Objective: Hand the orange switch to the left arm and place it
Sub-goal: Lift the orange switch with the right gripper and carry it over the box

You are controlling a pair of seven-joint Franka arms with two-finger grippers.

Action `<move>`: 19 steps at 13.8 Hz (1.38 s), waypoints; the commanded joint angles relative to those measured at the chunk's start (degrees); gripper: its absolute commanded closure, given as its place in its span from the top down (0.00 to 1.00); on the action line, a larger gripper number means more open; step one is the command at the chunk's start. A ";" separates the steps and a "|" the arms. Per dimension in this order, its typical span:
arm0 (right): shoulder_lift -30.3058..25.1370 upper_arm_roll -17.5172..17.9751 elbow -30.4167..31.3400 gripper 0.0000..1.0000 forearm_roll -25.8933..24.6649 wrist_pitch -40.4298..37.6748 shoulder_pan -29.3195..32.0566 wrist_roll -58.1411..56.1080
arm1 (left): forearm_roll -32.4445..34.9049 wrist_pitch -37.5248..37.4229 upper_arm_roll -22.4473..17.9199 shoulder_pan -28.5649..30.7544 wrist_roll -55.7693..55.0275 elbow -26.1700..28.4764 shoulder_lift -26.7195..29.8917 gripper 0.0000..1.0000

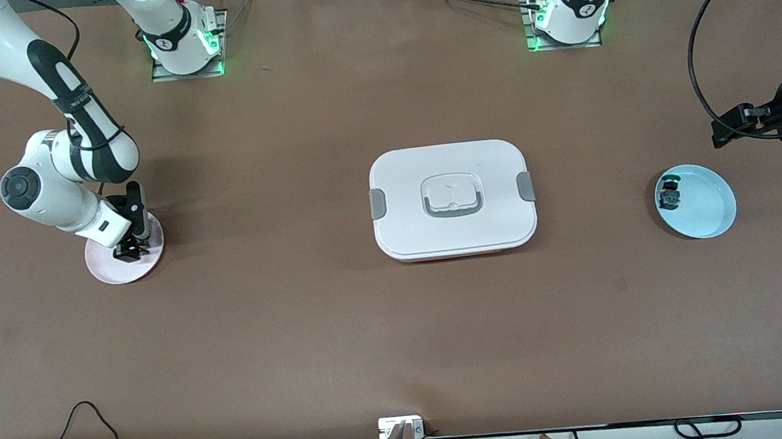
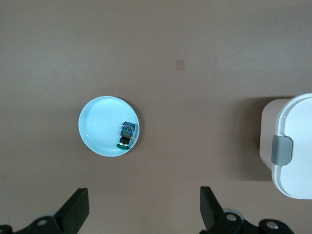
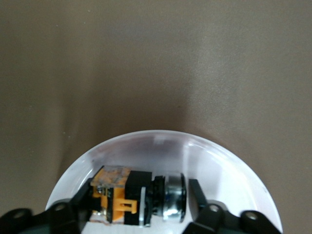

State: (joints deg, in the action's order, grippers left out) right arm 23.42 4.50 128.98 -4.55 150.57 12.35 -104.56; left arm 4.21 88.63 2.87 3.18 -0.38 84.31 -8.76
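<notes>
The orange switch point(image 3: 122, 202) lies on its side on a pale pink plate point(image 1: 105, 268) at the right arm's end of the table. My right gripper point(image 1: 130, 250) is down on that plate, and in the right wrist view point(image 3: 139, 195) its fingers stand on either side of the switch, one at the orange end, the other a small gap from the silver cap. My left gripper point(image 1: 733, 123) is open and empty and waits high over the table beside a light blue plate point(image 1: 706, 211). The white box point(image 1: 452, 199) sits shut in the middle of the table between the plates.
The light blue plate point(image 2: 100, 126) holds a small dark blue-green component point(image 2: 126, 134). A corner of the box point(image 2: 292, 146) shows in the left wrist view. Bare brown table lies nearer the front camera than the box.
</notes>
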 commanded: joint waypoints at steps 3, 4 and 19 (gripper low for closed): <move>-1.87 0.60 -1.62 0.00 0.42 -0.97 -1.54 -2.22 | 1.24 -1.35 0.20 0.16 -0.15 -1.87 -0.91 1.00; -2.50 0.60 -3.54 0.00 0.42 -5.42 -2.15 -2.40 | 1.33 -1.26 0.20 0.16 -0.06 -1.87 -0.91 1.00; -2.77 15.45 -23.07 0.00 45.57 -46.87 -5.84 -3.81 | 0.98 -1.35 0.20 0.33 -0.24 -2.05 -1.18 1.00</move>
State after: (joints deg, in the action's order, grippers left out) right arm 20.07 19.41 106.61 35.93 103.45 7.74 -107.13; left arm 4.21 88.62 2.88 3.24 -0.38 84.26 -9.09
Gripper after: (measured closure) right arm 0.282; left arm 0.000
